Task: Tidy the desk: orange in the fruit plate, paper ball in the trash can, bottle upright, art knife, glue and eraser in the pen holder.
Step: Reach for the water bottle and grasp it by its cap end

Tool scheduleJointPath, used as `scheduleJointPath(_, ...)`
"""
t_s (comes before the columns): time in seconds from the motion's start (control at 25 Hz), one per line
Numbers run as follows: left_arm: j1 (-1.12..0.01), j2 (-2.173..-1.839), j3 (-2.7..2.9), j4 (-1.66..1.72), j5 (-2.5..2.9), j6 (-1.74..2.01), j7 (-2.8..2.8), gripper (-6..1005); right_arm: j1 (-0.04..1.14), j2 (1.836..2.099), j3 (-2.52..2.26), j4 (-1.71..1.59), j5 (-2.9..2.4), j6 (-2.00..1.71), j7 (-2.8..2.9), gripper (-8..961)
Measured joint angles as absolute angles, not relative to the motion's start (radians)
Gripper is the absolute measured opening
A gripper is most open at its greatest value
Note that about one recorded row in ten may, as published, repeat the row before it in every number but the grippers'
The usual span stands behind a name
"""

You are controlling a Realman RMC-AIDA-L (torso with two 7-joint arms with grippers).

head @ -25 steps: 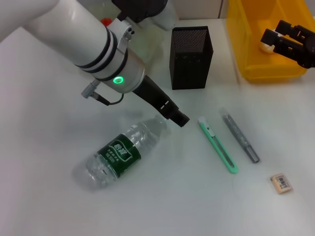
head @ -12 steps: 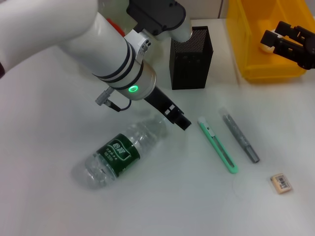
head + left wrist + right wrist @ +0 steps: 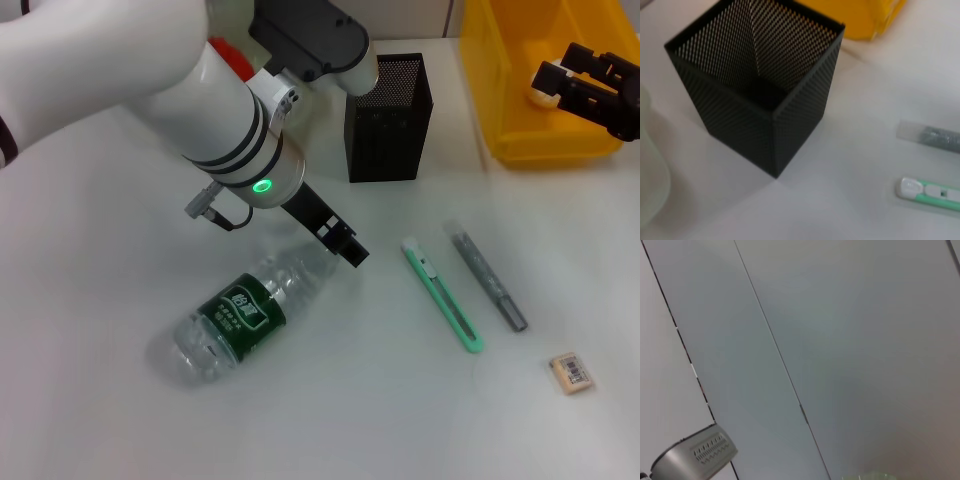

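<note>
Bottle (image 3: 243, 314) lies on its side on the desk (image 3: 90, 280), cap end just under the left gripper (image 3: 345, 246), whose finger state I cannot tell; pen holder (image 3: 388, 117) stands upright behind; art knife (image 3: 443, 294) and glue (image 3: 488, 276) lie side by side, apart; eraser (image 3: 572, 371) sits near the front; right gripper (image 3: 545, 83) hovers at the trash can (image 3: 520, 110), open and holding nothing.

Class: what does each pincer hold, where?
Right pincer holds nothing at the trash can; left pincer beside the bottle holds nothing.
</note>
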State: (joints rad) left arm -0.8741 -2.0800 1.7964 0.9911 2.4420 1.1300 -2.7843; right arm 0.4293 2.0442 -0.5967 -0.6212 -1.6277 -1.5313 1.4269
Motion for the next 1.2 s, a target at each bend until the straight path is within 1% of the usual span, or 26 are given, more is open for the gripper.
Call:
scheduleJointPath(0.6, -0.893, -2.080, 1.824, 0.952, 2.435, 1.122, -2.817, 751, 0.432, 2.044, -0.599, -0.621, -1.629, -1.522, 1.427, 803)
scheduleJointPath(0.96, -0.889, -2.080, 1.852, 0.951, 2.384, 1.089, -2.778, 743, 0.436, 2.049, -0.598, -0.621, -1.629, -1.522, 1.417, 803)
scheduleJointPath(1.2, -0.886, -2.080, 1.849, 0.961, 2.331, 1.073, -2.706, 473, 0.432, 2.051, -0.593, -0.621, -1.629, -1.522, 1.407, 803)
